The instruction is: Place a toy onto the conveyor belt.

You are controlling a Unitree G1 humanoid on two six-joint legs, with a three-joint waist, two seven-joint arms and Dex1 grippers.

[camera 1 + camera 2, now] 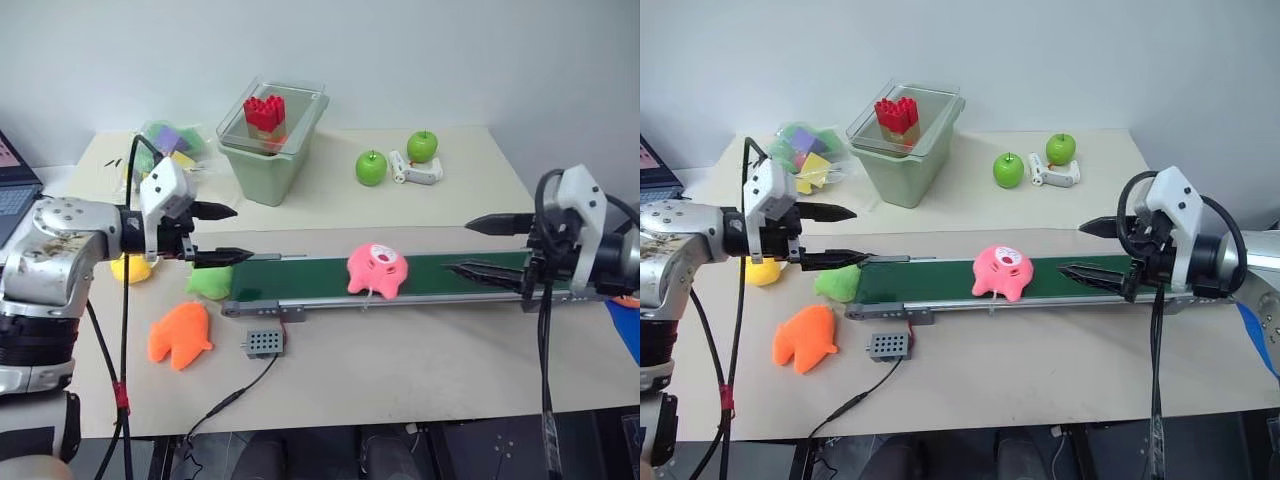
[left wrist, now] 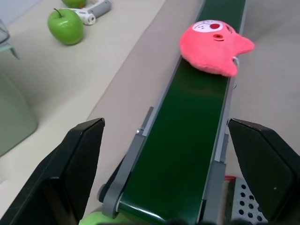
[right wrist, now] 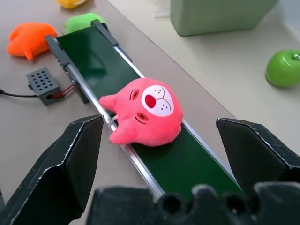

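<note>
Left gripper [image 1: 222,234] at the left edge of the head view, jaws spread wide, nothing between them, hanging just past the left end of the conveyor belt [image 1: 300,272] and aimed along it toward the middle of the frame. Right gripper [image 1: 498,246] mirrors it from the right edge, also gaping and empty, lower finger over the belt's right stretch, upper finger above the table [image 1: 400,350]. Belt's right end hidden behind that gripper; laptop [image 1: 12,190] at far left cut off by the frame.

Pink toy [image 1: 376,270] lying flat on the belt just right of centre, face up, a bit of its body spilling over the near rail. Wider than tall, long axis roughly across the belt; in the right wrist view its face tilts up toward the camera, ears toward the left.

Lower left: orange plush [image 1: 180,335], grey control box [image 1: 262,342] on its cable, green plush [image 1: 210,282] partly tucked behind the belt end, yellow plush [image 1: 130,268] half hidden by the left arm. Upper centre: green bin [image 1: 268,150] with red blocks [image 1: 265,112], two green apples [image 1: 371,167] to its right
</note>
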